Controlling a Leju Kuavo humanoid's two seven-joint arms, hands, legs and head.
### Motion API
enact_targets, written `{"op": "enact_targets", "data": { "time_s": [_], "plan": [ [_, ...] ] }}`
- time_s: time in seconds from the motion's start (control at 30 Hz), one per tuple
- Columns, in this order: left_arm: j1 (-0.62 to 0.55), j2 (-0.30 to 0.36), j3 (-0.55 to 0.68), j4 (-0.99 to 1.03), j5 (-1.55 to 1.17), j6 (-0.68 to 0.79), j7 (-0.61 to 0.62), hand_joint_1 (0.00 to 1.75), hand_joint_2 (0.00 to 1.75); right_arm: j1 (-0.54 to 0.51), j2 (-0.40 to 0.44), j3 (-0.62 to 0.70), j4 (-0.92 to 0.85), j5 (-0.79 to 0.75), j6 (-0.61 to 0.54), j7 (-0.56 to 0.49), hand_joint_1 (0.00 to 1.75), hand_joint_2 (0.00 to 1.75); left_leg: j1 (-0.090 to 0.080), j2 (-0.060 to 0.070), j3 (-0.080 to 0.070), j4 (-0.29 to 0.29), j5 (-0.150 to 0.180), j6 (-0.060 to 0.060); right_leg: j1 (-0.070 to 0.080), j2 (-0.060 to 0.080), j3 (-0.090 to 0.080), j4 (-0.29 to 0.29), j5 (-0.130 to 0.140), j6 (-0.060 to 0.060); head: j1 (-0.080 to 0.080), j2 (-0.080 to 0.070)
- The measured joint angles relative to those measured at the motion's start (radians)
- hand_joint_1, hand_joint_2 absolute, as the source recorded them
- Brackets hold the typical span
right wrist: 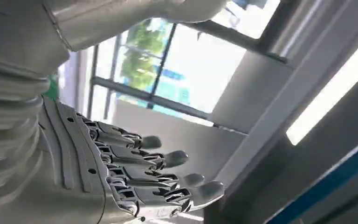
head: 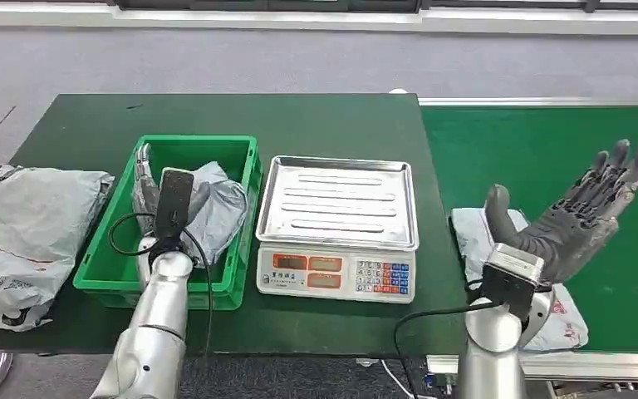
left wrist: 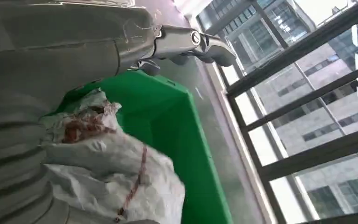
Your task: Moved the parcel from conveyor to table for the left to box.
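Big dark green table (head: 299, 116) across the left and middle, with a brighter green conveyor (head: 540, 141) butted up against its right side. On the table's left end, a heap of grey poly mailer bags (head: 25, 233).

On the table, a silver-tray weighing scale (head: 338, 224) sitting near the middle, right beside a green plastic bin (head: 245, 174) on its left, close but can't tell if touching. Inside the bin: one crumpled grey parcel (head: 220, 208) with red markings, slumped toward the right wall. Same parcel (left wrist: 116, 172) up close in the left wrist view, bunched against the green bin wall (left wrist: 172, 121).

Left hand (head: 145, 187) down in the bin at the parcel's left side, up against the bag. Can't really tell how the fingers sit or whether they've got hold of it, wrist block in the way.

On the conveyor, another flat grey parcel (head: 473, 233) lying at the near left end, just beside the table edge, partly hidden by the right arm.

Right hand (head: 581, 220) hovering above that parcel, palm up, fingers (head: 623, 166) spread wide and straight, holding nothing. Same spread fingers (right wrist: 168, 158) in the right wrist view, nothing between them.
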Motion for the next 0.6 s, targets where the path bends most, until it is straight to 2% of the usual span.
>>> {"op": "enact_targets", "data": {
  "time_s": [0.17, 0.3, 0.4, 0.6],
  "plan": [
    [0.121, -0.005, -0.103, -0.195, 0.169, -0.085, -0.041, 0.00, 1.75, 0.000, 0.000, -0.044, 0.063, 0.157, 0.000, 0.087, 0.00, 1.75, 0.000, 0.001, 0.000, 0.000, -0.001, 0.000, 0.000, 0.001, -0.001, 0.000, -0.001, 0.000, 0.000, 0.000],
    [0.220, -0.005, -0.193, -0.354, 0.304, -0.216, -0.084, 0.00, 1.75, -0.015, 0.000, -0.118, 0.156, 0.264, 0.001, 0.102, 0.00, 1.75, 0.000, 0.000, -0.001, 0.000, -0.001, 0.000, 0.000, 0.000, 0.000, 0.000, -0.001, 0.000, 0.000, 0.000],
    [0.245, 0.000, -0.233, -0.431, 0.342, -0.256, -0.099, 0.00, 1.75, -0.032, 0.001, -0.180, 0.216, 0.308, 0.001, 0.105, 0.00, 1.75, 0.000, 0.000, -0.001, 0.000, -0.001, 0.001, 0.000, -0.001, 0.000, 0.000, -0.001, 0.000, 0.000, 0.000],
    [0.261, 0.006, -0.260, -0.496, 0.350, -0.263, -0.100, 0.00, 1.75, -0.042, 0.005, -0.221, 0.265, 0.316, 0.001, 0.105, 0.00, 1.75, 0.000, 0.000, 0.000, 0.000, -0.001, 0.001, 0.000, -0.001, 0.000, 0.000, -0.001, 0.000, 0.000, 0.000]
  ]
}}
